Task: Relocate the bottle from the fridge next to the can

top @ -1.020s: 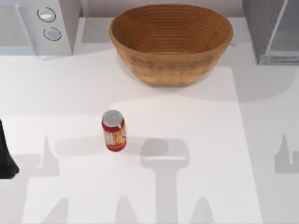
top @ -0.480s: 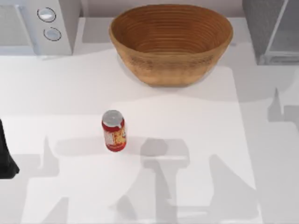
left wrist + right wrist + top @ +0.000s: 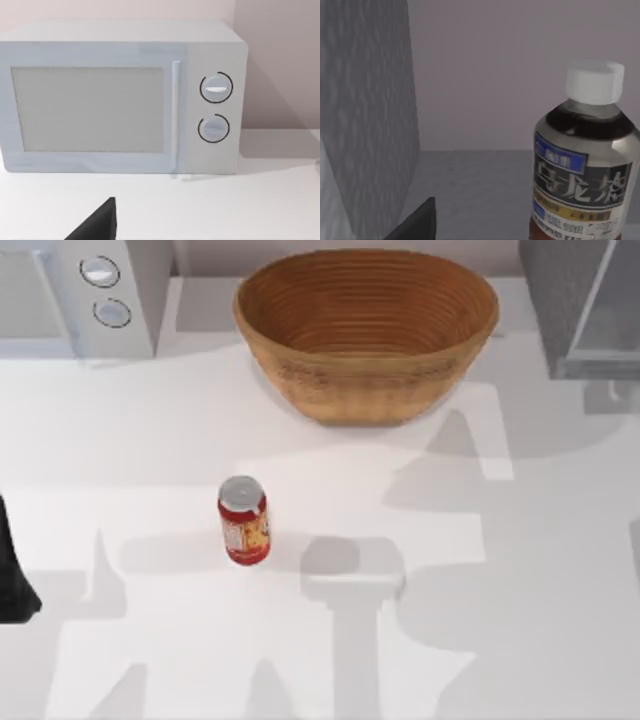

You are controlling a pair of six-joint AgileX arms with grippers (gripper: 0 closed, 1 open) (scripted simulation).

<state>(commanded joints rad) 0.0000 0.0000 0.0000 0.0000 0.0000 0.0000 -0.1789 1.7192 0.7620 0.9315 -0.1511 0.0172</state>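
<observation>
Can (image 3: 244, 519) stands upright left of the tabletop's middle, bare white surface on every side of it. Basket (image 3: 366, 332) sits at the far edge, centre; microwave (image 3: 80, 295) fills the far left corner, fridge (image 3: 582, 305) the far right corner. Wide open room across the near half of the tabletop (image 3: 470, 640).

Bottle (image 3: 584, 165) stands upright in the right wrist view, white cap on, beside the fridge's grey textured wall (image 3: 367, 115), a plain wall behind it. A dark fingertip (image 3: 417, 222) shows low in that view; jaw spread cannot be told.

Left arm (image 3: 14, 575) parked at the left edge; left wrist view faces the microwave door (image 3: 90, 107); jaws cannot be told.

Against half a second ago: shadows on the right side have shifted toward the fridge; can, basket unmoved.
</observation>
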